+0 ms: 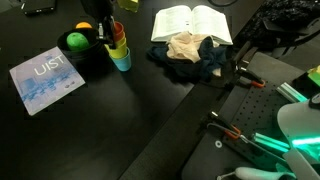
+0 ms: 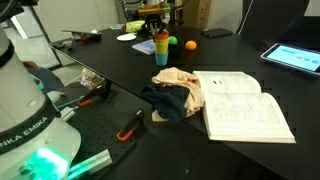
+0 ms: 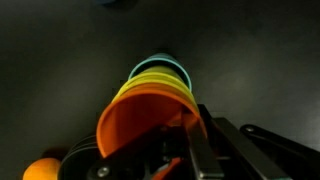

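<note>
A nested stack of cups, orange on top, then yellow, green and blue at the bottom, stands on the dark table in both exterior views (image 1: 119, 48) (image 2: 161, 42). It leans a little. My gripper (image 1: 104, 18) (image 2: 154, 14) is directly above the stack. In the wrist view the gripper (image 3: 186, 138) has one finger outside and one inside the wall of the orange cup (image 3: 140, 115), and it is shut on the rim. The blue bottom cup (image 3: 160, 62) shows beyond it.
A black bowl (image 1: 88, 55) holds a green ball (image 1: 75, 42). An orange ball (image 2: 190, 45) (image 3: 40, 170) lies beside the cups. An open book (image 1: 190, 22) (image 2: 245, 105), crumpled cloths (image 1: 190, 55) (image 2: 172, 95) and a blue booklet (image 1: 45, 78) lie on the table.
</note>
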